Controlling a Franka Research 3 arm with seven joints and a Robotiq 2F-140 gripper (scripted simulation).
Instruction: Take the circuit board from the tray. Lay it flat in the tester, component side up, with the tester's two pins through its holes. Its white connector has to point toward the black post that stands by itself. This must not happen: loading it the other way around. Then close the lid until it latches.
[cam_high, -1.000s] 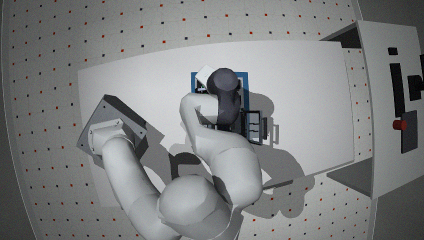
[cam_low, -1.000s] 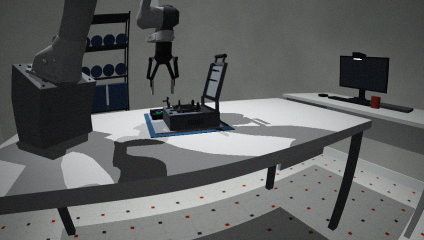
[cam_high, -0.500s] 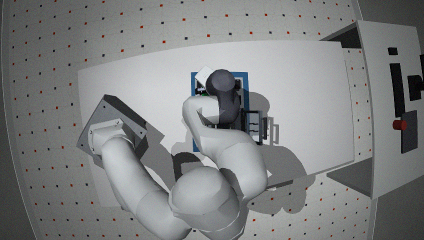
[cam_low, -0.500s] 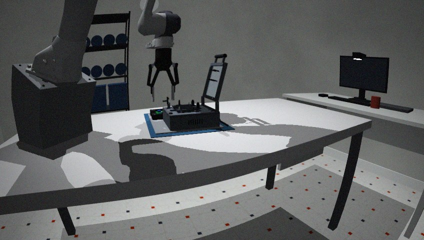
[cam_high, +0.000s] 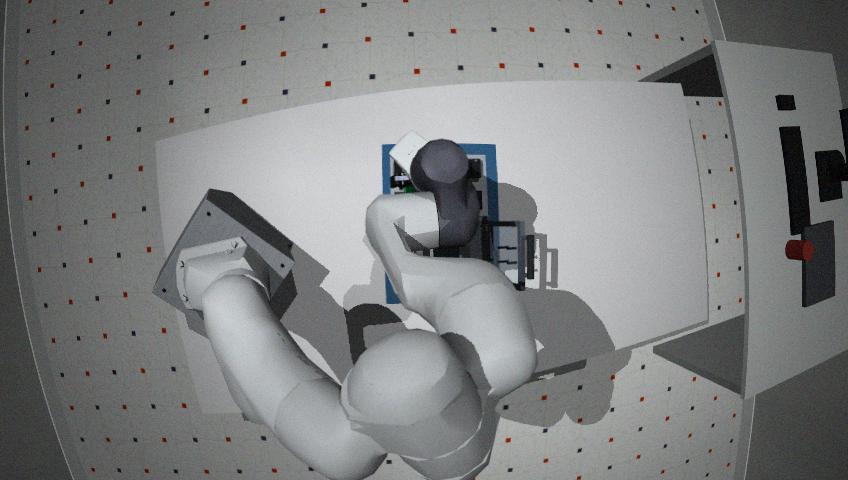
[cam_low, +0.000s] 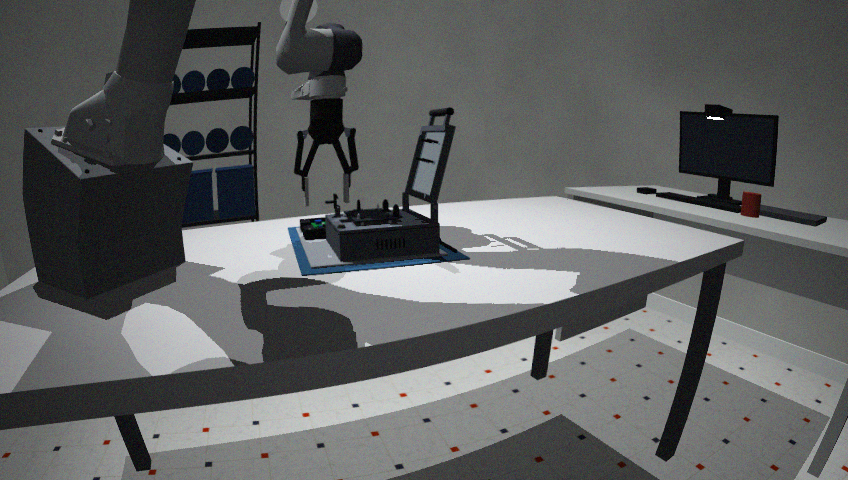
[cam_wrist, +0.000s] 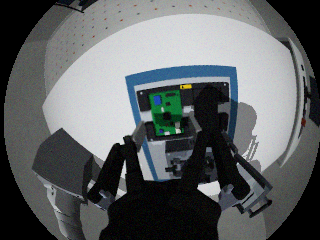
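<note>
Hand (cam_low: 326, 191) (cam_wrist: 166, 123) apart, nothing gripped, above circuit board (cam_wrist: 167, 113) in tray (cam_wrist: 143, 102); tester (cam_low: 380, 237) (cam_wrist: 175, 159) lid (cam_low: 426, 163) (cam_wrist: 252, 186) upright, open.

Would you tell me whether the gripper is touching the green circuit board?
Apart. The exterior view shows the gripper's open fingertips hanging above the circuit board, with a plain gap beneath them.

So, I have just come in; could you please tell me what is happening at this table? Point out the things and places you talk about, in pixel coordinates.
The arm's black two-finger tool (cam_low: 326, 189) (cam_wrist: 166, 123) hangs open, holding nothing, above the green rectangular circuit board (cam_wrist: 166, 111). The board lies in its black tray (cam_wrist: 145, 104). Beside it, the dark grey box-shaped tester (cam_low: 380, 239) has its framed lid (cam_low: 430, 160) standing up. So the board is not yet loaded.
</note>
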